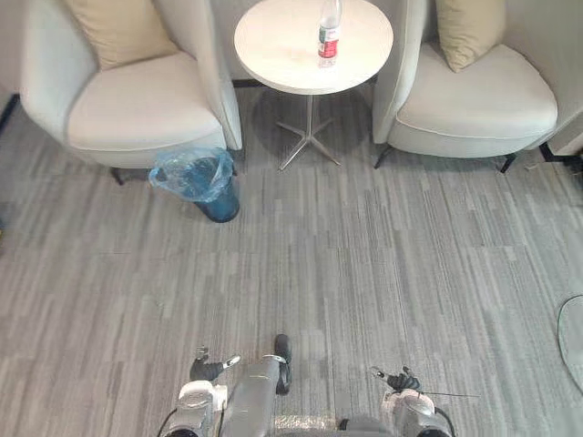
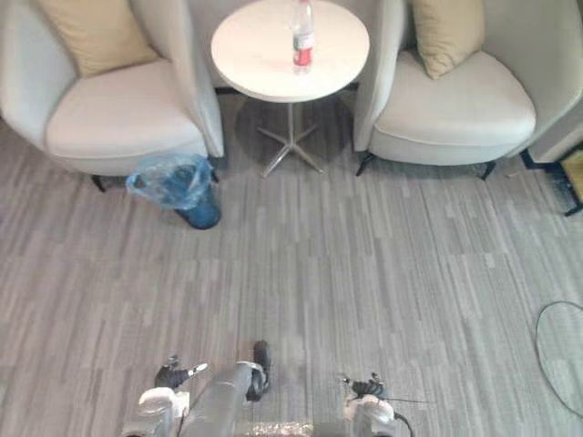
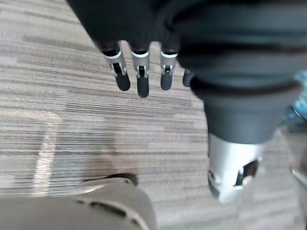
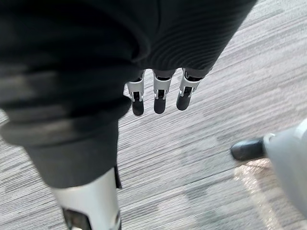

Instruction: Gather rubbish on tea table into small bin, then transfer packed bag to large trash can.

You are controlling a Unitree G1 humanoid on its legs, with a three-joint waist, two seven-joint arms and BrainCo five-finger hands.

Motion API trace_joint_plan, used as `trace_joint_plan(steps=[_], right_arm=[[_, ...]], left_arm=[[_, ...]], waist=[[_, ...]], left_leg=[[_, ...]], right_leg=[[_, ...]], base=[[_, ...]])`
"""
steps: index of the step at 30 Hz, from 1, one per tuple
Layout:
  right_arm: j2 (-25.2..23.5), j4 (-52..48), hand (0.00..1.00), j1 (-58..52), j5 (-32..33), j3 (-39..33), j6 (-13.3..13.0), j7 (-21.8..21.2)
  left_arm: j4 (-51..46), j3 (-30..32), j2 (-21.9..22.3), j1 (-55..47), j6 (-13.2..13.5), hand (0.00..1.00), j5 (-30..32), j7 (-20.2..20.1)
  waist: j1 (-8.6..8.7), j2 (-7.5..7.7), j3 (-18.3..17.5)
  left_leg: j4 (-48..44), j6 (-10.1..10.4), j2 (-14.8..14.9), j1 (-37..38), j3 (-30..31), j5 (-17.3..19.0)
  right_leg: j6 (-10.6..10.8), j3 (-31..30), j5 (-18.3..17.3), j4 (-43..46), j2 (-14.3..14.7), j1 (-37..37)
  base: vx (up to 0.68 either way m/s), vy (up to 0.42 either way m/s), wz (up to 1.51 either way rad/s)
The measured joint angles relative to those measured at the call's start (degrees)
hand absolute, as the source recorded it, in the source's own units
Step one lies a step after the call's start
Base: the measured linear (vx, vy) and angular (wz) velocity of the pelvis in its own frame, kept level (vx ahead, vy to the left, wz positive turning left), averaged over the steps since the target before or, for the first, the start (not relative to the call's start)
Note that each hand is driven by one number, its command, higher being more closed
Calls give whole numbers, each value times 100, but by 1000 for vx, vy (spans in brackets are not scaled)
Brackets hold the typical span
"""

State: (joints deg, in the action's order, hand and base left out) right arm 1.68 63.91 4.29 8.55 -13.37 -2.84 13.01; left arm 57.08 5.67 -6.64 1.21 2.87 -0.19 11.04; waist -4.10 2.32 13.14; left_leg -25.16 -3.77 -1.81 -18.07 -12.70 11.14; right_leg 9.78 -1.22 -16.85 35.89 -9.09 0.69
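**Far from the bottle, both robot hands free**

You are standing well back from the round white surface [image 1: 282,50]. One bottle [image 1: 330,32] with a red label stands upright on it, toward the near side. That looks like the rubbish you have to clear.

The small bin [image 1: 199,185] sits on the floor [image 1: 364,255], just beside the left armchair [image 1: 137,109] and near the surface. A blue bag lines it, with its top folded out over the rim, so it is ready to catch things.

Your left robot hand [image 3: 142,81] hangs low with straight, loose fingers and nothing in it. Your right robot hand [image 4: 160,93] is the same: wide, loose and holding nothing. I think they hang like this because nothing is in reach yet.

The job looks not yet begun. You likely need to walk closer first. The bottle is tall and thin, so a bump could tip it. Take it round the middle.
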Motion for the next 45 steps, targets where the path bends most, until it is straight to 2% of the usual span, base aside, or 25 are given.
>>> trace_joint_plan(steps=[1,2,3,5,7,9,11,12,13,15,17,18,19,21,22,24,27,29,30,32,34,38,40,42,45], right_arm=[[-1,-31,0,3,-26,7,-1,-25],[-8,-80,0,-3,-104,11,0,-72],[-18,-194,0,-61,-150,17,4,-78],[-68,-473,0,-201,-175,19,1,-71],[-61,-643,0,-218,-179,13,0,-72],[-48,-657,0,-209,-179,18,4,-72],[-46,-660,0,-225,-184,55,5,-71],[-63,-628,0,-312,-184,81,12,-71],[-74,-532,0,-353,-135,33,-4,-103],[77,-441,0,-206,-177,39,0,-112],[134,-442,0,-232,-172,-28,-4,-114],[161,-450,0,-248,-167,-28,-5,-107],[156,-456,0,-274,-167,-21,-13,-95],[60,-455,0,-302,-155,12,-20,-72],[25,-446,0,-297,-131,30,-38,-72],[-45,-431,0,-287,-81,-1,-61,-63],[-46,-351,0,-252,43,1,-59,-61],[-43,-265,0,-235,44,-1,-58,-61],[-62,-149,0,-232,44,11,-38,-60],[-142,-152,0,-185,34,7,-30,-76],[-185,-177,0,-169,-59,2,2,-96],[-175,-272,0,-184,-194,59,-5,-160],[-153,-369,0,-193,-231,64,-4,-176],[-168,-420,0,-187,-351,84,-5,-180],[-159,-433,0,-173,-397,128,-3,-182]], left_arm=[[38,-12,10,0,-45,0,1,2],[51,-43,37,-4,-85,0,2,1],[54,-127,91,-8,-93,0,4,0],[39,-241,197,56,-92,0,4,-5],[49,-243,316,179,-89,0,5,-5],[50,-274,453,189,-89,0,4,-8],[89,-289,478,172,-86,0,6,-8],[86,-311,442,131,-75,0,6,-8],[167,-309,473,132,-80,0,6,-9],[231,-267,611,68,-81,0,8,-13],[231,-183,742,43,-76,0,10,-11],[179,-35,791,59,-72,0,13,-23],[121,48,797,53,-72,0,11,-18],[-117,242,758,28,-51,0,8,-17],[-145,232,715,27,-47,0,6,-18],[-240,213,659,37,-19,0,-2,-17],[-233,72,578,41,18,0,4,-15],[-215,-22,518,42,19,0,7,-19],[-130,-75,416,59,19,0,16,-18],[-57,-161,307,69,15,0,-8,-51],[-18,-188,281,92,14,0,14,-131],[137,-350,197,78,-67,0,23,-139],[211,-400,173,52,-88,0,42,-137],[212,-423,159,-28,-90,0,108,-135],[215,-437,154,-46,-93,0,119,-138]], waist=[[38,0,1],[56,-6,3],[75,-32,-4],[104,-52,-7],[152,-105,38],[189,-123,48],[229,-98,33],[243,41,-40],[255,134,-61],[235,-206,-118],[269,-444,-187],[288,-524,-153],[262,-527,-126],[60,-500,-86],[43,-426,-41],[52,-356,-11],[26,-308,10],[-29,-277,31],[-122,-153,26],[-98,-50,16],[-135,-4,-5],[-58,10,1],[-46,-5,0],[43,-9,-9],[92,-9,-12]], left_leg=[[5,-69,-3,269,-5,109],[124,-63,-1,610,28,180],[383,-33,19,1040,85,231],[767,5,74,1575,119,261],[1038,77,195,2009,206,314],[1084,77,376,2331,283,314],[1096,117,474,2533,533,337],[1099,291,346,2575,720,418],[1110,583,305,2729,998,608],[1090,662,584,2738,1270,655],[365,729,847,2335,1530,665],[-806,913,1070,1819,1636,556],[-1551,1043,1250,1494,1642,470],[-2964,1045,1553,913,1342,488],[-3167,1030,1584,691,1252,490],[-2890,883,1523,187,857,570],[-688,695,907,46,470,377],[500,678,584,96,443,-517],[898,462,386,385,305,-922],[653,251,320,349,241,-702],[390,149,287,448,138,-389],[758,105,208,1344,52,42],[960,125,199,1820,50,126],[1200,128,238,2219,95,123],[1223,130,353,2408,217,124]], right_leg=[[302,17,141,836,-2,-280],[287,168,178,1709,-12,-619],[91,544,167,2294,-106,-916],[-331,1139,95,2500,-325,-1307],[-589,1531,-63,1946,-385,-1695],[-643,1581,-95,978,-206,-1905],[-653,1380,325,-251,54,-2057],[-725,1138,1180,-1106,85,-2041],[-958,1044,1304,-994,15,-2101],[-1011,1201,932,-763,171,-2096],[-1094,1548,613,-827,307,-1918],[-1131,1812,511,-1035,413,-1575],[-1199,1940,460,-1175,516,-1319],[-1335,2036,285,-1421,746,-761],[-1368,2150,217,-1507,756,-549],[-1301,2284,203,-1903,764,-103],[-1063,2328,255,-2305,550,287],[-890,2269,170,-2398,423,446],[-804,2066,185,-2544,364,605],[-636,1822,403,-2757,277,709],[-606,1513,421,-2321,173,677],[-277,1120,646,907,-287,-460],[-377,1391,441,1706,-526,-879],[-448,1699,213,1544,-607,-1114],[-579,1808,210,305,-381,-1363]], base=[[519,102,-33],[472,66,-41],[532,51,-33],[400,-6,-11],[369,-84,11],[357,-168,23],[370,-239,44],[476,-363,69],[465,-357,49],[316,-250,33],[371,-313,79],[324,-286,92],[317,-245,69],[285,-173,15],[258,-124,27],[286,-65,36],[337,59,8],[366,139,-8],[445,114,-10],[480,149,5],[435,206,-10],[302,118,-17],[275,44,-3],[319,-22,15],[252,-123,26]])
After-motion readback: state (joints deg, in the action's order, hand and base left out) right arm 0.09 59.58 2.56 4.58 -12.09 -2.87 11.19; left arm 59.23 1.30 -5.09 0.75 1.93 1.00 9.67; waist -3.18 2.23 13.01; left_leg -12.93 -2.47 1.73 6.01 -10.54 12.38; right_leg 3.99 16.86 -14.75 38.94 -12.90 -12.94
